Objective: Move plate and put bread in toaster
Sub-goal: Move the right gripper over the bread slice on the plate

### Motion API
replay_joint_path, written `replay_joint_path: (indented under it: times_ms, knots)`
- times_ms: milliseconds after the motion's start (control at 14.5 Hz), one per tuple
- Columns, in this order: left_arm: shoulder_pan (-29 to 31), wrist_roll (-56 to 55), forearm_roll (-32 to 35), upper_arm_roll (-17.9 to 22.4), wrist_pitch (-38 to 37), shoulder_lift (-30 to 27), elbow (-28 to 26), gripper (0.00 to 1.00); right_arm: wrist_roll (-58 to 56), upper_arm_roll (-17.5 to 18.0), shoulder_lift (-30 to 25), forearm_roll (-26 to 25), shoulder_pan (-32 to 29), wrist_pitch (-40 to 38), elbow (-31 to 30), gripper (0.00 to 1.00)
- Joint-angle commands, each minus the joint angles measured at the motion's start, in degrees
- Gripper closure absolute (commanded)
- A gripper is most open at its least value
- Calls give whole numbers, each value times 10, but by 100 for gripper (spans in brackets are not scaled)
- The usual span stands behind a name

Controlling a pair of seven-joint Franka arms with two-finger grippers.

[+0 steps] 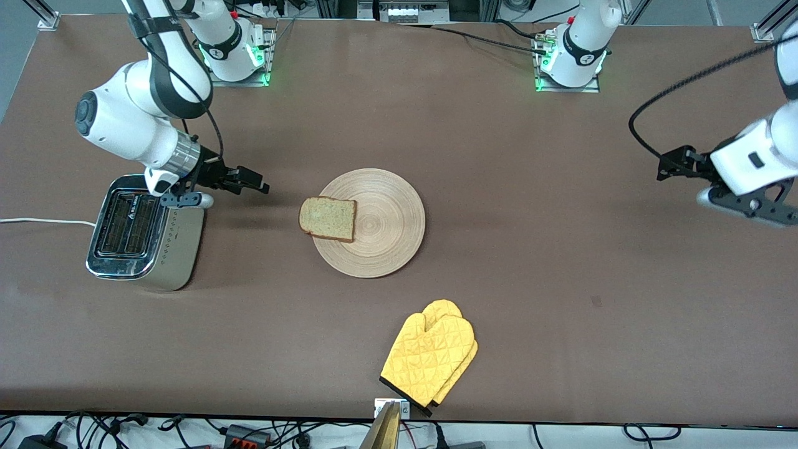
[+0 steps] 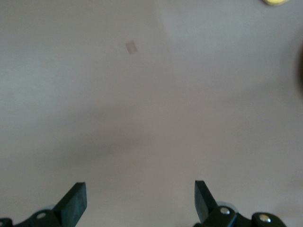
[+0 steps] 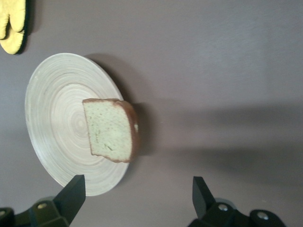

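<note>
Near to far, front view. Lowest in frame, bottom centre: yellow mitt [image 1: 430, 357], not part of the job. Mid-frame centre: plate [image 1: 373, 222] flat on the table [image 1: 561, 280], w/ bread [image 1: 328, 218] lying on its rim toward the right arm's end, one edge overhanging. Centre-left of frame: toaster [image 1: 140, 234], both slots empty, cord trailing off the frame's left edge.

Right gripper [image 1: 246, 182] hangs above the table just past the toaster's top corner, pointing at the bread; jaws wide apart, nothing held. In the right wrist view bread and plate sit ahead of its open fingers [image 3: 71, 196]. Left gripper [image 1: 676, 165] is moving at the frame's right edge over bare table, jaws wide apart, empty.

Progress, as I judge it: nothing done yet. Bread ungrabbed, plate apparently unmoved. Left: grab bread, slot it, shift plate.
</note>
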Motion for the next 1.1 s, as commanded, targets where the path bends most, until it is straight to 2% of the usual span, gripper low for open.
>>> replay_joint_path:
  times_ms: [0,207,344,757,1033]
  knots:
    - [-18,-29,-6,19,64,-84,-84,0,-56,-3,11,74,37,70,-32,0]
    - [-14,-32,-6,14,59,-83,-69,0,-177,-4,44,222,49,86,-34,0]
    - [-14,-34,-6,14,50,-71,-49,0,-267,-4,64,285,47,87,-35,0]
    - [-21,-82,-6,9,29,-69,-32,0,-300,-4,124,300,42,115,-15,0]
    - [-22,-84,-6,4,28,-66,-25,0,-301,-4,137,321,61,128,-8,0]
